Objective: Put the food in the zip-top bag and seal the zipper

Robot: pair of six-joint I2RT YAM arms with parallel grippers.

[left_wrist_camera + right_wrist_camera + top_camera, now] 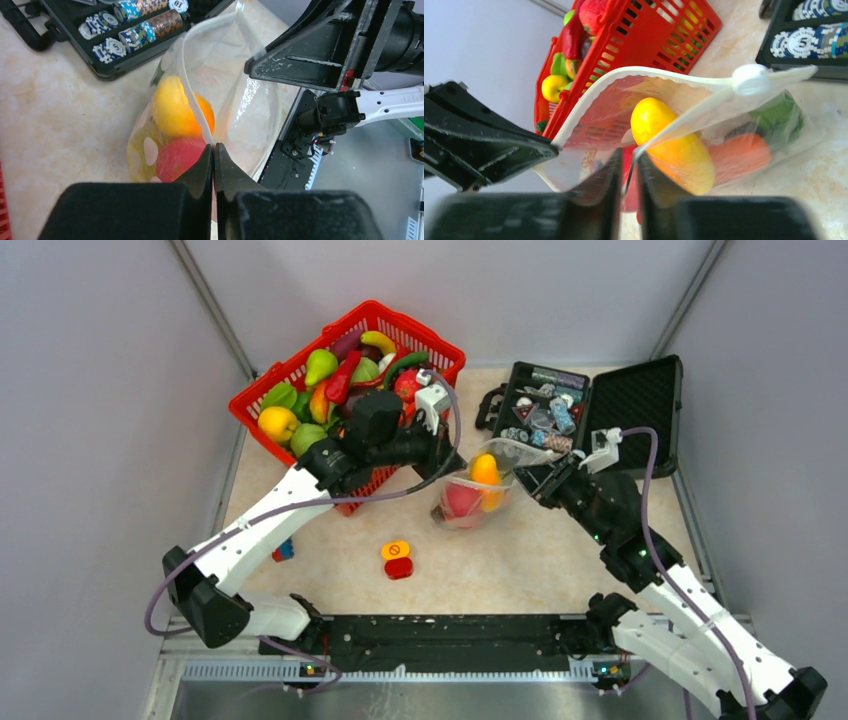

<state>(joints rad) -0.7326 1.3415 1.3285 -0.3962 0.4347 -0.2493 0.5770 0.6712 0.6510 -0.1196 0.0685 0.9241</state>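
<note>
The clear zip-top bag (472, 495) hangs above the table with its mouth held wide between both grippers. Inside it are a yellow-orange fruit (674, 145), a red one (180, 157), an orange one (739, 155) and a green one (779, 117). My left gripper (214, 147) is shut on the bag's rim, on the whitish zipper (192, 95). My right gripper (628, 162) pinches the opposite rim, with only a narrow slit between its blurred fingers. The white slider (749, 80) sits at the mouth's far end. More food (330, 375) lies in the red basket.
The red basket (440, 352) stands at the back left behind my left arm. An open black case of poker chips (600, 405) stands at the back right. An orange-and-red button block (397, 558) lies in front of the bag. A blue-and-red brick (283, 550) lies under my left arm.
</note>
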